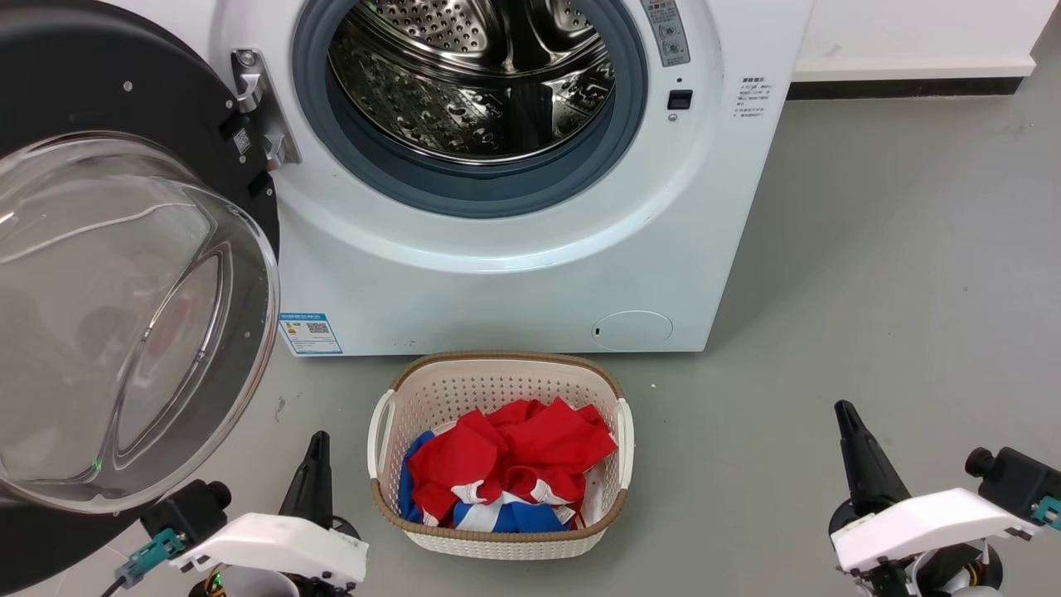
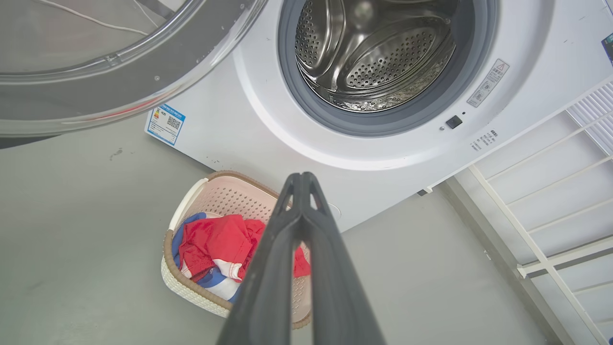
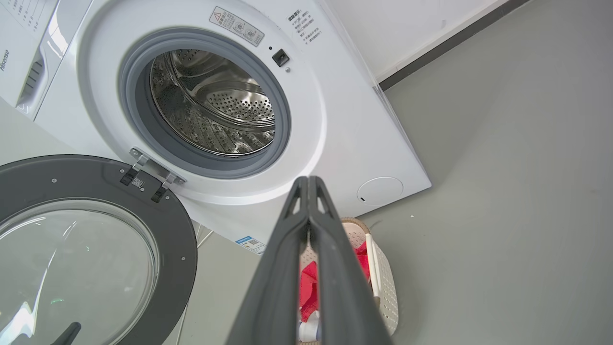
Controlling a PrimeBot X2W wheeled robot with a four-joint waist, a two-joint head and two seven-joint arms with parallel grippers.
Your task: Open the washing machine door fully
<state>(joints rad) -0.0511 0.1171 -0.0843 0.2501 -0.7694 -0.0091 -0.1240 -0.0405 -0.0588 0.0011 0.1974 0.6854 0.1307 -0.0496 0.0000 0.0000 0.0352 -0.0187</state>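
Head view: washing machine door (image 1: 124, 290) stands swung out left of the washing machine (image 1: 514, 274). The left gripper (image 1: 319, 439) and right gripper (image 1: 844, 410) are closed and empty. The door looks heavy and rigid with slippery glass, so it is best pushed at its outer edge.

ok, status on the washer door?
Left gripper shut, empty; right gripper shut, empty; both low. Washing machine door wide open at left, drum exposed. Laundry basket on floor before washing machine, apart from door.

"Hisense" is printed on the washing machine (image 3: 345, 139).
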